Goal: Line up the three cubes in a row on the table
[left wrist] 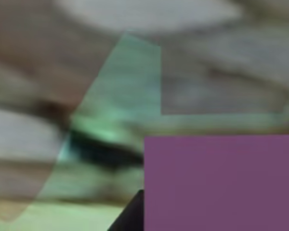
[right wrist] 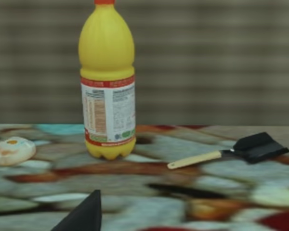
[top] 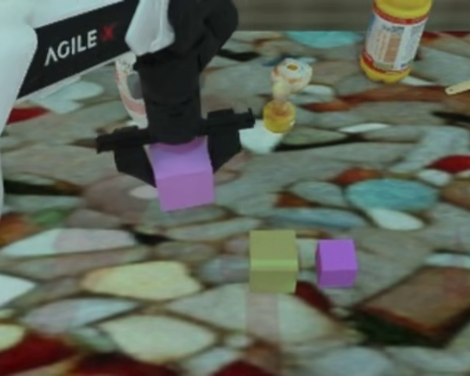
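My left gripper [top: 180, 160] is shut on the large light-purple cube [top: 183, 175], gripping its upper part left of the table's middle. In the left wrist view this cube [left wrist: 221, 183] fills the lower corner, with the cobblestone table [left wrist: 207, 62] beyond it. The olive-green cube [top: 272, 261] and the small deeper-purple cube [top: 336, 262] rest side by side on the table [top: 141, 329], a narrow gap between them, in front and to the right of the held cube. My right arm is outside the top view; a dark tip of the right gripper [right wrist: 86, 216] shows in its wrist view.
A yellow bottle [top: 393, 39] stands at the back right, also seen from the right wrist as the bottle [right wrist: 107, 82]. A small black shovel [right wrist: 253, 147] with a wooden handle lies near it. A cream and orange figure [top: 286, 94] stands behind the cubes. A white object [top: 129, 90] is partly hidden behind my left arm.
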Robot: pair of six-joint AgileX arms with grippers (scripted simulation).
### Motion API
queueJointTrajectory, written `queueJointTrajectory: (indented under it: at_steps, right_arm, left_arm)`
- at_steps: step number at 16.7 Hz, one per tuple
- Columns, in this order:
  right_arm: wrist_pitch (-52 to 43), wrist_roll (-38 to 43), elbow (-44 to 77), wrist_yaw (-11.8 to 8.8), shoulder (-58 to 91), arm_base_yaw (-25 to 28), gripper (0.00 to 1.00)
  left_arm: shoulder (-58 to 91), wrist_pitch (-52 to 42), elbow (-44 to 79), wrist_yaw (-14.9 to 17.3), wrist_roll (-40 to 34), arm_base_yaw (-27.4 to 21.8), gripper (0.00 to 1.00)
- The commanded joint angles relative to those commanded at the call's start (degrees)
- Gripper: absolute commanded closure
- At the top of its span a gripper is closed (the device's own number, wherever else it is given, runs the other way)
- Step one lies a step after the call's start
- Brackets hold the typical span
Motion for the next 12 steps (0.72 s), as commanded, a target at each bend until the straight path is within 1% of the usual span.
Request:
queueJointTrajectory:
  at_steps: [6, 12]
  right_arm:
    - [0.0, 0.0, 0.0, 0.0, 0.0, 0.0, 0.0]
    - [0.0, 0.0, 0.0, 0.0, 0.0, 0.0, 0.0]
  left_arm:
    - [-11.5, 2.9, -15.2, 0.1, 6.6, -3.1, 1.0]
    - [-12.6, 3.2, -16.7, 0.1, 7.6, -3.3, 1.0]
